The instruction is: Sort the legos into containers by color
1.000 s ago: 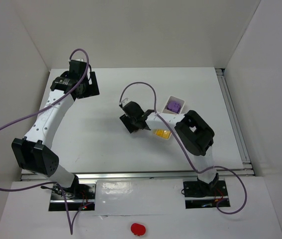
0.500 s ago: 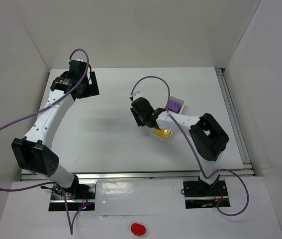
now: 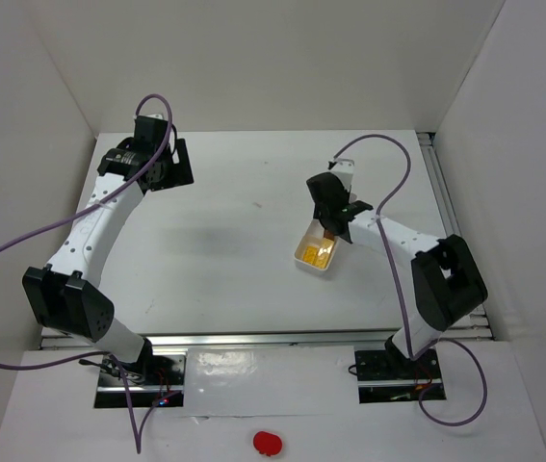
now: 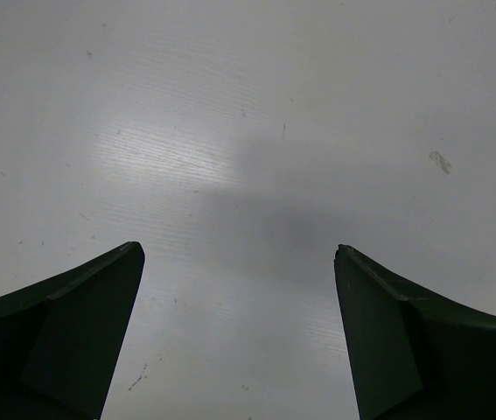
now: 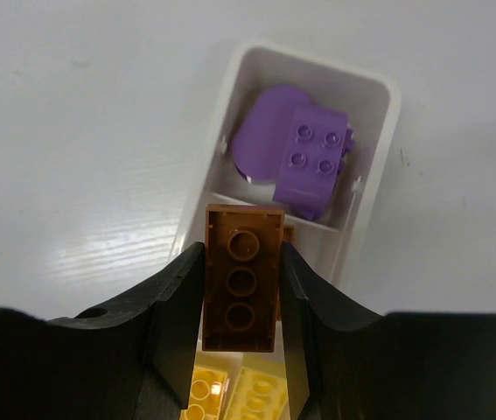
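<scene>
Right wrist: right hand (image 5: 241, 259) pinches a brown brick (image 5: 241, 289) that hides the middle of the tray (image 5: 380, 149); left hand (image 4: 239, 262) gapes empty.

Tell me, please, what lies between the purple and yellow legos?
Right wrist view: the tray's middle compartment, with the right gripper holding a brown lego over it.
</scene>
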Controlling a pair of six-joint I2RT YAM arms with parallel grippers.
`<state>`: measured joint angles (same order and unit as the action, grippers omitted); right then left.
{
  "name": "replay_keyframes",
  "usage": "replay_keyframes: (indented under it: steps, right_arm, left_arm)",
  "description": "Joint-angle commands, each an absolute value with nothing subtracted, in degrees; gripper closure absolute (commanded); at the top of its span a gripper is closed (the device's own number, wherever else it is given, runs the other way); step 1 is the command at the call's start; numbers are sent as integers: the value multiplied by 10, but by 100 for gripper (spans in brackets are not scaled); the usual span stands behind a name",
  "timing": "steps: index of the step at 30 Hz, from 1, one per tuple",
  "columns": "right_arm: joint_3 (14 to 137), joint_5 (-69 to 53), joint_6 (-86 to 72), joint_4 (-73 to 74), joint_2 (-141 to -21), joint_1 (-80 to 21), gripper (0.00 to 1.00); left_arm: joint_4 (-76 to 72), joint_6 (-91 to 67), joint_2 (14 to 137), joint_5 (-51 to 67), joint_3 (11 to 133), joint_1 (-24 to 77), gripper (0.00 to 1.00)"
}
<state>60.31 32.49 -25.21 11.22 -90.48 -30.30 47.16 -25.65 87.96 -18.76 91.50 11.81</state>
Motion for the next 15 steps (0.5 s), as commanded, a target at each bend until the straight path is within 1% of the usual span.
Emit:
replay_keyframes:
  steps: [1, 4, 6, 7, 10, 11, 15]
  right_arm:
    - [598, 331, -294, 127, -926, -301, 72]
    - [598, 326, -301, 127, -941, -295, 71]
    - [598, 326, -306, 121, -948, -295, 66]
    - [598, 326, -306, 121, -948, -295, 56]
    - [612, 326, -311, 134, -966, -295, 43]
    - [612, 326, -311, 134, -966, -295, 34]
    - [625, 338, -311, 156, -938, -295, 18]
  left_arm:
    - [466, -252, 876, -181, 928, 115, 0]
    - [466, -252, 876, -181, 928, 115, 0]
    - [466, -252, 876, -186, 928, 115, 0]
    - [466, -252, 876, -186, 928, 115, 0]
    - [466, -252, 876, -186, 928, 115, 0]
    - [466, -252, 876, -186, 928, 115, 0]
    - [466, -252, 876, -181, 928, 115, 0]
